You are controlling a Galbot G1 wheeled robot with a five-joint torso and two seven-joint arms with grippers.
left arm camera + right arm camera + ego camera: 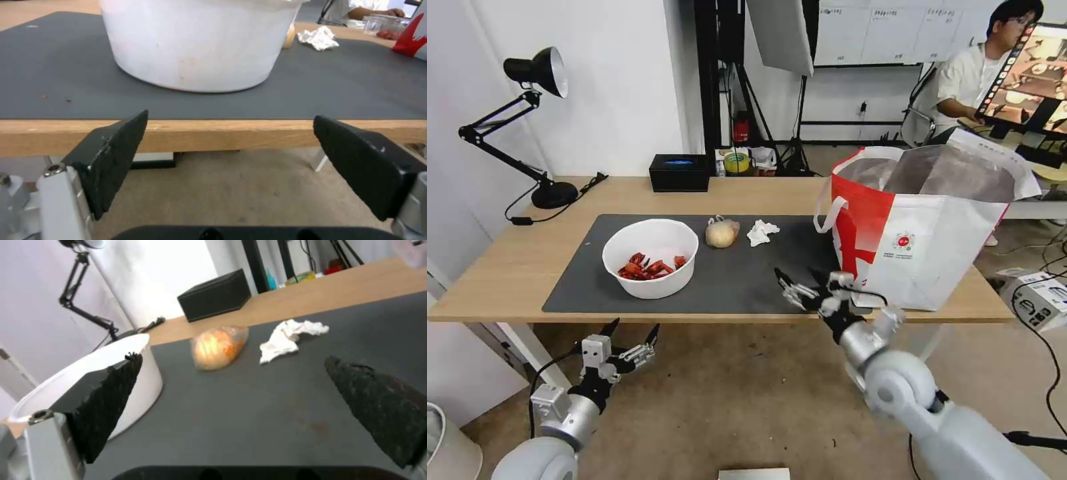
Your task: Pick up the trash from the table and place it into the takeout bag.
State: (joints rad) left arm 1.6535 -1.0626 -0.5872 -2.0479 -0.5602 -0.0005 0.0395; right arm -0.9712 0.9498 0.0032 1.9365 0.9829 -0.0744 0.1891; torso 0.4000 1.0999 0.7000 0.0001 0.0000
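Trash sits on the counter [514, 267]: bowl [650, 257], wrapped lump [721, 233], tissue [762, 232]; takeout bag [920, 233] stands at the counter's right end; right claw [802, 283] hovers over the mat's near edge, fingers apart (empty); left claw [630, 333], also apart, waits below the counter's edge; a tilted grasp could spill the bowl's shells.

Wooden table [520, 267] bears grey mat [734, 273], lamp [550, 193], tissue box [679, 172].

Lighting is bright, even and diffuse; shadows are faint. The white round plastic bowl [650, 257] casts only a soft shadow on the dark grey mat [730, 277]. Head view shows wide-angle bending at its edges. Both wrist views are soft, with near black fingertip pads [111, 400] blurred.
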